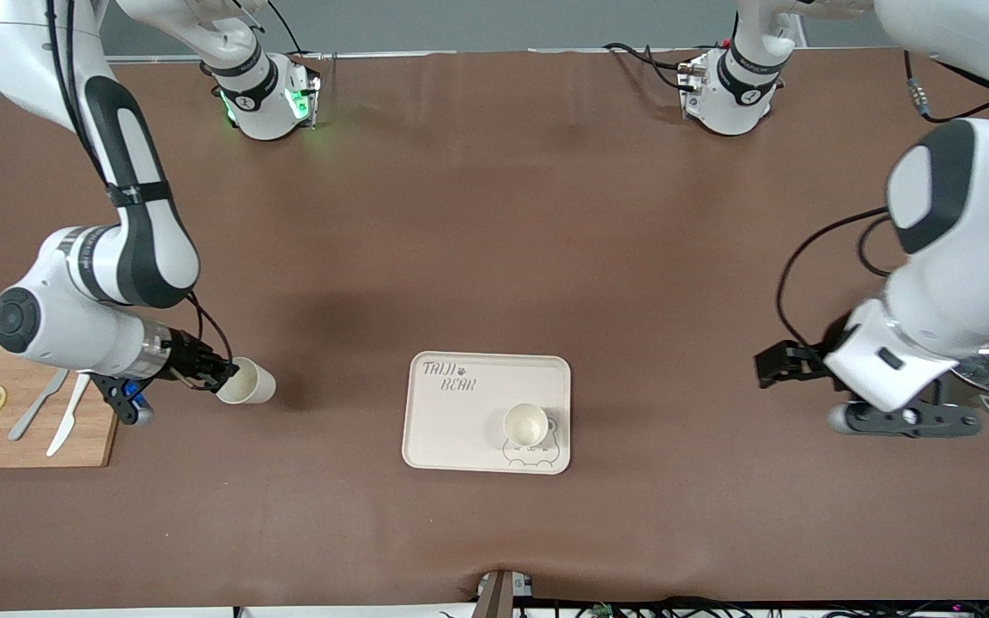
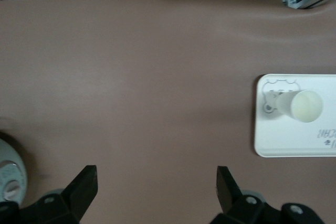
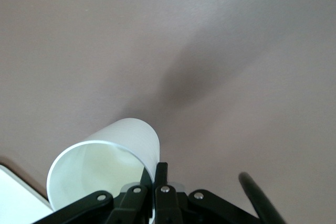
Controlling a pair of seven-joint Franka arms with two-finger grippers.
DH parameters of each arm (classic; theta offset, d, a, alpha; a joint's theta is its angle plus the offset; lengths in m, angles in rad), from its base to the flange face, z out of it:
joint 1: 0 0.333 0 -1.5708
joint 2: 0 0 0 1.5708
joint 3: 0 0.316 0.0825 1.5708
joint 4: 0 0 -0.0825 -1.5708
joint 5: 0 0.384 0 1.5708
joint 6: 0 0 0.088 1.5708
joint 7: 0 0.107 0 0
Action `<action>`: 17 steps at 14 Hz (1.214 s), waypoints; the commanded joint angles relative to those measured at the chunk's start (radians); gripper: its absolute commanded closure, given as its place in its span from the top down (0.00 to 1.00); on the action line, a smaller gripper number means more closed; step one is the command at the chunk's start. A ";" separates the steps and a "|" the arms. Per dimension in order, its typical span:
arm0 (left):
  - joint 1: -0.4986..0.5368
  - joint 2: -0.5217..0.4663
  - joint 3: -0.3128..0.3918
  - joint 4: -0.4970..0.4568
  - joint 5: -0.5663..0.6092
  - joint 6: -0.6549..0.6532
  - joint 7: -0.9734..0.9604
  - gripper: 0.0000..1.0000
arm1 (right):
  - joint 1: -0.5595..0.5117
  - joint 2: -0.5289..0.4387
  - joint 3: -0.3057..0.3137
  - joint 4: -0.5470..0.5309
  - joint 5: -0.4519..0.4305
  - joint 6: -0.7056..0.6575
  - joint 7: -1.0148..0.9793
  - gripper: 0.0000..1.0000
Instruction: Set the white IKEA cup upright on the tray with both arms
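Cup [image 1: 247,382] is pinched by its rim in the closed right end effector [image 1: 221,375], tilted; it could slip before the tray [image 1: 452,429] is reached. Left end effector [image 1: 771,364] is moving, open and empty.

A brown table [image 1: 494,257] is holding a cream tray [image 1: 452,421] near the front camera and a wooden cutting board [image 1: 31,451] at the right arm's end.

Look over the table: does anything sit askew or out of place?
Only one thing: the cup pinched by its rim in the right gripper is tilted on its side. The cup on the tray stands upright.
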 commanded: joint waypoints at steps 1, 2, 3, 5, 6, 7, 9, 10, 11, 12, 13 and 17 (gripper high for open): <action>0.070 -0.013 -0.008 -0.021 -0.016 -0.003 0.102 1.00 | 0.038 0.047 -0.006 0.034 0.065 0.042 0.062 0.00; 0.075 -0.002 -0.008 -0.021 -0.015 0.009 0.106 1.00 | 0.064 0.051 -0.007 0.034 0.096 0.056 0.073 0.00; 0.077 0.012 -0.008 -0.021 -0.015 0.032 0.107 1.00 | 0.078 0.057 -0.007 0.037 0.113 0.062 0.099 0.00; 0.099 0.033 -0.009 -0.027 -0.018 0.075 0.130 1.00 | 0.103 0.071 -0.007 0.074 0.118 0.064 0.186 0.00; 0.100 0.036 -0.008 -0.030 -0.021 0.092 0.132 1.00 | 0.122 0.083 -0.007 0.097 0.118 0.062 0.231 0.00; 0.101 0.041 -0.008 -0.027 -0.021 0.112 0.132 1.00 | 0.141 0.090 -0.007 0.115 0.116 0.059 0.275 0.00; 0.116 0.056 -0.008 -0.030 -0.022 0.144 0.130 1.00 | 0.165 0.116 -0.007 0.147 0.116 0.061 0.343 0.00; 0.123 0.062 -0.008 -0.030 -0.030 0.161 0.116 1.00 | 0.181 0.126 -0.007 0.155 0.116 0.062 0.366 0.00; 0.127 0.070 -0.008 -0.030 -0.051 0.170 0.116 1.00 | 0.187 0.127 -0.007 0.164 0.116 0.062 0.384 0.00; 0.133 0.073 -0.008 -0.027 -0.060 0.172 0.113 1.00 | 0.193 0.129 -0.007 0.167 0.116 0.061 0.398 0.00; 0.132 0.073 -0.006 -0.027 -0.062 0.173 0.112 1.00 | 0.202 0.129 -0.007 0.177 0.116 0.061 0.418 0.00; 0.138 0.043 0.000 -0.023 -0.054 0.184 0.052 1.00 | 0.241 0.135 -0.009 0.219 0.114 0.058 0.562 0.00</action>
